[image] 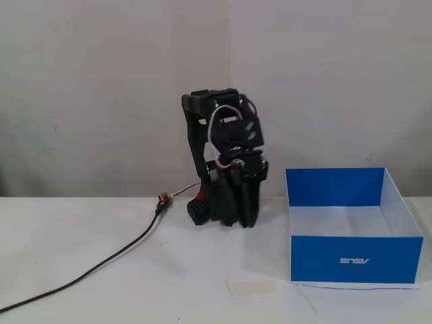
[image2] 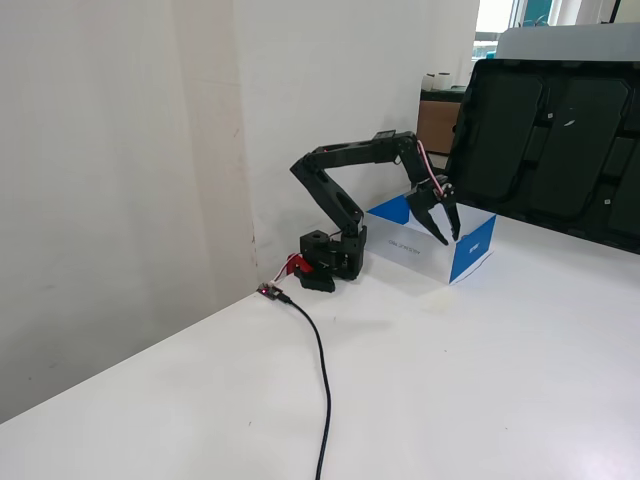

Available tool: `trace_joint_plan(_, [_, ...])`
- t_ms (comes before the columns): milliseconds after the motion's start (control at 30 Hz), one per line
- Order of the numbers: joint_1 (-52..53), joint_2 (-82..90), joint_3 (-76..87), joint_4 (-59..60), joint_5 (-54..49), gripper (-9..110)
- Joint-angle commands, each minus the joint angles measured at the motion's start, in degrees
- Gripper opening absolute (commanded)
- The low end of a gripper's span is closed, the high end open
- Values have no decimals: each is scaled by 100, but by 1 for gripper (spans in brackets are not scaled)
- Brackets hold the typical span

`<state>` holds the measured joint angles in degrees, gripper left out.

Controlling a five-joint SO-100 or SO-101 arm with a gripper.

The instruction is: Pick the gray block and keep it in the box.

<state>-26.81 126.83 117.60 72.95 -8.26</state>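
Gray block is not visible in either fixed view, perhaps lying hidden inside the blue box [image: 354, 260]; the tool [image2: 441, 226] hangs empty with fingers spread, and a low swing could knock the box wall

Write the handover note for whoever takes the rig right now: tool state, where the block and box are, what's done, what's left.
Tool: open and empty, hanging fingers-down in front of the arm, clear of the box.
The box: upright on the table, right of the arm base in the front fixed view; the floor that shows is bare white.
Gray block: not visible in either fixed view; the box's near walls hide part of the inside, so it may be there.
Done or left: check the box for the block; if absent, find it and place it.
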Motion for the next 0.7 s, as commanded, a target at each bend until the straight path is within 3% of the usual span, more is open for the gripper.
trace_joint_plan(0, [703,510,387,-659,-123,2])
trace_joint_plan(433, [2329,1424,2127,-2470,-26,0])
trace_joint_plan(667, [2725,2848,3305,-2909,668,0])
